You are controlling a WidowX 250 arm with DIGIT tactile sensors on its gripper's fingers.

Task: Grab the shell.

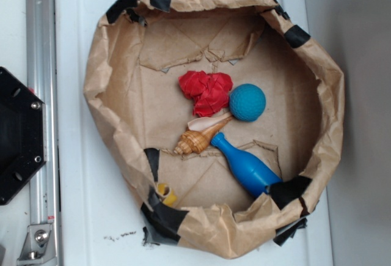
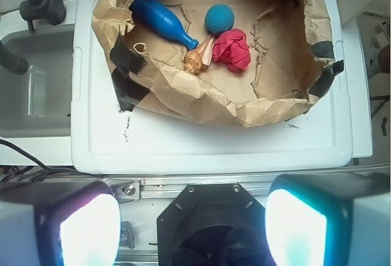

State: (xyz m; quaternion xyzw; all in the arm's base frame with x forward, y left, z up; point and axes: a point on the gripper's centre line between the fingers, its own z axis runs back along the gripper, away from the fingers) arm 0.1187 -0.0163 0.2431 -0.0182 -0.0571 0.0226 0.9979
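End effector spread wide, bottom of wrist frame; shell well above it, upper centre, long axis running diagonally up-right.

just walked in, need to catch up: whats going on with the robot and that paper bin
Nothing is held yet. The robot's gripper is open and well back from the crumpled brown paper bin, out over the white surface's edge. The small tan spiral shell lies on the bin floor, close up against the blue bowling-pin toy, with the crumpled red paper wad and teal dimpled ball close by. It has not been grabbed yet.
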